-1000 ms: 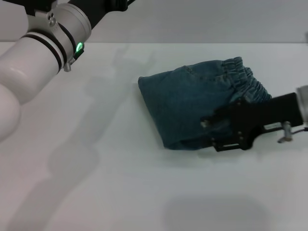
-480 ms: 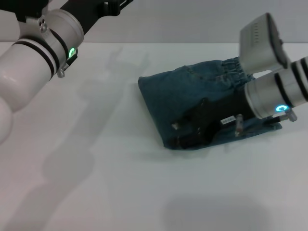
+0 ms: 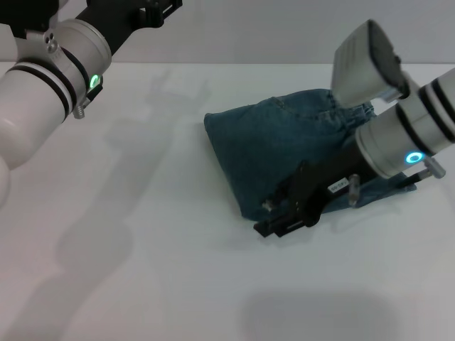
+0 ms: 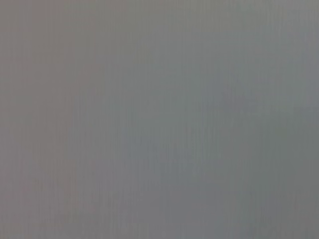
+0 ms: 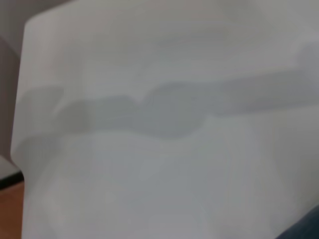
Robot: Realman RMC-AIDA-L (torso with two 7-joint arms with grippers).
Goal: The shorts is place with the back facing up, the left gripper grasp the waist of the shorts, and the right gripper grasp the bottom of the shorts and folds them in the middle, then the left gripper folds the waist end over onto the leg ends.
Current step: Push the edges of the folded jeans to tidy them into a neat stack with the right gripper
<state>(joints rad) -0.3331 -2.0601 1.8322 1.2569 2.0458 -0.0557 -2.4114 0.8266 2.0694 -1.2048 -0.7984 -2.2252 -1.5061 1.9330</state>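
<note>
The blue denim shorts (image 3: 274,149) lie folded into a compact bundle on the white table, right of centre in the head view. The elastic waist shows at the bundle's far right, partly behind my right arm. My right gripper (image 3: 281,217) hangs low over the bundle's near edge, its black tip reaching just past the cloth onto the table. My left gripper (image 3: 146,11) is raised at the far upper left, well away from the shorts. A sliver of the shorts (image 5: 310,225) shows in one corner of the right wrist view.
The white table (image 3: 142,249) spreads around the shorts, with arm shadows on its left half. The right wrist view shows mostly table surface and a shadow band. The left wrist view is plain grey.
My right arm has swung in over the shorts, carrying its gripper leftward to the bundle's near edge. The left arm has barely moved at the upper left. The shorts lie as before.
</note>
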